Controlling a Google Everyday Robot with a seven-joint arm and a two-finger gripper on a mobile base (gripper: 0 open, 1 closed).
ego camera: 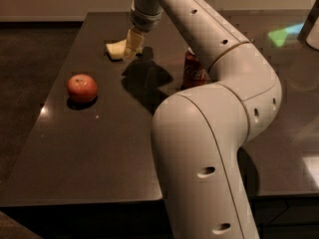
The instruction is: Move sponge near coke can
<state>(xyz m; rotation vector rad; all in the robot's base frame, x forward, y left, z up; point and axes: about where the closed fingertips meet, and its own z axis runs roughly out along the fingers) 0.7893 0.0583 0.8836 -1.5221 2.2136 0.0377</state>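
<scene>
My gripper (133, 45) hangs over the right end of the sponge (114, 50), far across the table (99, 148); I cannot tell if it has a hold. Step 1 is the grasp. Next: a secure hold, then rightward to the coke can (193, 72).

Dim scene; tool (132, 45) over far side of table (75, 153) casts dark shadow (147, 81); faint surface glare.
</scene>
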